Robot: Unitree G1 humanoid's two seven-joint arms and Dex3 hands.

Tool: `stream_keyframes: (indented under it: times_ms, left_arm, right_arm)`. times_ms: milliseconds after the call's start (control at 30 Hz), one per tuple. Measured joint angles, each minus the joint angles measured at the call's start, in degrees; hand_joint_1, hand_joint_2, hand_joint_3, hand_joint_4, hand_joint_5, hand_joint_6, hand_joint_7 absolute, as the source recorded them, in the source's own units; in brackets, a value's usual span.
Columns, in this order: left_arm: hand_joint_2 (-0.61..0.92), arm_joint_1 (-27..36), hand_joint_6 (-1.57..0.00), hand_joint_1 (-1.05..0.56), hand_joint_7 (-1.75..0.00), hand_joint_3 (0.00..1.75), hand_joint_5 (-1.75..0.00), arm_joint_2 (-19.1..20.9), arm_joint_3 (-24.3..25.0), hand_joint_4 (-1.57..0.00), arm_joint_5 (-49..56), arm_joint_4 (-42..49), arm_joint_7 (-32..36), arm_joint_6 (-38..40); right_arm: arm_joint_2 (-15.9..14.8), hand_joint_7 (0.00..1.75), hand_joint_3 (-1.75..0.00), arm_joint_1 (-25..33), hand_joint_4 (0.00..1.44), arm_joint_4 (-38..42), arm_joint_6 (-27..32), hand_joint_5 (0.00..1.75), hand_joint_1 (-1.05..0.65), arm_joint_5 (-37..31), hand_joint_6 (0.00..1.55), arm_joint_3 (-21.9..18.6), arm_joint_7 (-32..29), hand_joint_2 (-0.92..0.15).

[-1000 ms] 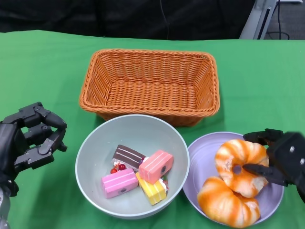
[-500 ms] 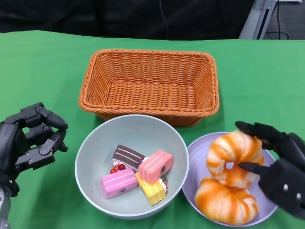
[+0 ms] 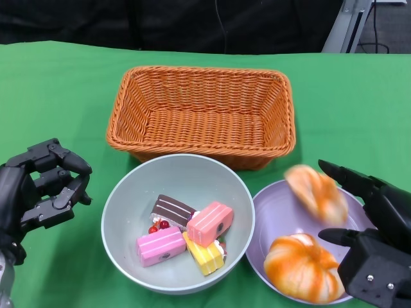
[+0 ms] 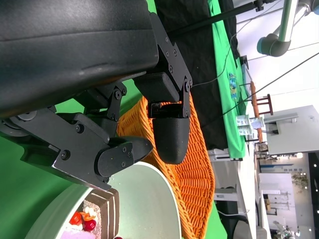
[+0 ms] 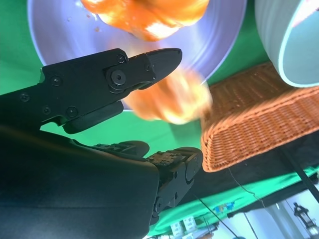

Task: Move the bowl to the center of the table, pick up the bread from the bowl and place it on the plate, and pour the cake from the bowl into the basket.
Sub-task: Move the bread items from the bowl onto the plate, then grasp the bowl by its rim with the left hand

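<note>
We see a pale grey-green round bowl at the centre-front of the green table, holding small block-shaped cake pieces in pink, brown and yellow. Touching the bowl's rim at 12 o'clock sits an orange woven rectangular basket, nothing inside. At the bowl's 3 o'clock, rims touching, is a lavender round plate. One orange-and-cream twisted bread roll lies on the plate's near side; a second orange bread roll, motion-blurred, is over the plate's far edge, just beside our right hand but with no finger visibly on it. Right hand: fingers spread apart, holding nothing, hovering at the plate's 3 to 5 o'clock. Left hand sits at the bowl's 9 o'clock, apart from it, fingers curled inward, nothing in them. Right wrist view shows the blurred roll between the fingers and the basket.
</note>
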Motion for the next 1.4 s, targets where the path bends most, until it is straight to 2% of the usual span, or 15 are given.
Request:
stream_keyframes:
  times_ms: [267,433,633,700,767,800,933,1167,1200,1233,1300,1333,1400]
  left_arm:
    - [0.68,0.0,-0.80,-0.05,-1.19,0.83,-1.52,0.0,0.0,-0.76,0.0,0.0,0.0,0.1]
    - [0.68,0.0,-0.79,-0.05,-1.20,0.84,-1.53,0.0,0.0,-0.76,0.0,0.0,0.0,0.2]
    - [0.67,0.0,-0.80,-0.05,-1.20,0.84,-1.52,0.0,0.0,-0.76,0.0,0.0,0.0,0.6]
    - [0.67,0.0,-0.79,-0.05,-1.20,0.84,-1.52,0.0,0.0,-0.76,0.0,0.0,0.0,0.6]
    - [0.67,0.0,-0.79,-0.06,-1.20,0.83,-1.52,0.1,0.0,-0.76,0.0,0.0,0.0,0.6]
    - [0.67,0.0,-0.79,-0.07,-1.20,0.83,-1.52,0.1,0.0,-0.76,0.1,0.0,0.0,0.6]
    - [0.66,0.0,-0.78,-0.07,-1.19,0.84,-1.50,0.4,-0.1,-0.75,0.7,0.0,0.0,0.5]
    - [0.65,0.0,-0.78,-0.09,-1.20,0.84,-1.48,1.2,-0.4,-0.75,1.5,1.6,0.0,-1.7]
    - [0.64,0.0,-0.78,-0.09,-1.20,0.85,-1.48,1.3,-0.5,-0.76,1.8,1.9,0.0,-1.9]
    - [0.64,0.0,-0.79,-0.08,-1.19,0.85,-1.47,1.4,-0.6,-0.76,1.9,2.0,0.0,-2.1]
    - [0.64,0.0,-0.79,-0.08,-1.18,0.85,-1.47,1.5,-0.6,-0.76,1.9,2.2,0.0,-2.5]
    - [0.65,0.0,-0.79,-0.08,-1.16,0.83,-1.47,1.6,-0.6,-0.76,1.9,2.4,0.0,-2.6]
    - [0.66,0.0,-0.81,-0.08,-1.13,0.79,-1.47,2.0,-0.6,-0.75,1.9,2.8,-0.3,-3.2]
  right_arm:
    - [-0.7,0.00,-0.05,0.3,0.01,-0.3,0.6,0.00,-0.62,-3.0,0.17,1.3,0.6,-0.92]
    - [-1.6,0.00,-0.07,0.3,0.00,0.3,0.2,0.00,-0.64,-4.1,0.16,2.3,0.6,-0.92]
    - [-1.6,0.02,-0.05,0.4,0.06,1.1,-0.7,0.03,-0.61,-3.6,0.21,2.5,0.5,-0.91]
    - [-0.8,0.04,-0.03,0.7,0.17,1.2,-2.0,0.08,-0.56,-1.9,0.29,1.8,-0.9,-0.91]
    - [1.0,0.06,-0.02,1.2,0.26,1.4,-4.4,0.12,-0.51,0.6,0.36,0.7,-3.8,-0.92]
    - [1.8,0.08,-0.03,1.4,0.36,1.6,-6.4,0.16,-0.48,2.1,0.42,0.1,-5.0,-0.92]
    - [5.6,0.10,-0.09,3.4,0.60,1.2,-13.1,0.24,-0.45,13.0,0.56,-2.6,-6.0,-0.92]
    - [8.8,0.10,-0.11,9.0,0.70,-5.4,-15.9,0.27,-0.46,27.4,0.63,-4.9,-1.6,-0.92]
    - [9.4,0.11,-0.11,10.0,0.72,-7.1,-16.0,0.32,-0.52,29.7,0.64,-4.9,-0.6,-0.92]
    - [10.0,0.12,-0.09,11.0,0.71,-8.9,-15.5,0.40,-0.47,32.1,0.65,-4.9,0.6,-0.92]
    - [10.5,0.13,-0.08,13.4,0.65,-13.1,-13.8,0.64,-0.42,38.2,0.68,-4.8,3.3,-0.92]
    - [10.7,0.17,-0.07,14.3,0.62,-14.8,-12.8,0.83,-0.40,41.1,0.73,-4.8,4.7,-0.92]
    - [10.7,0.21,-0.05,15.8,0.59,-17.4,-10.6,0.99,-0.39,45.8,0.77,-4.8,7.4,-0.92]
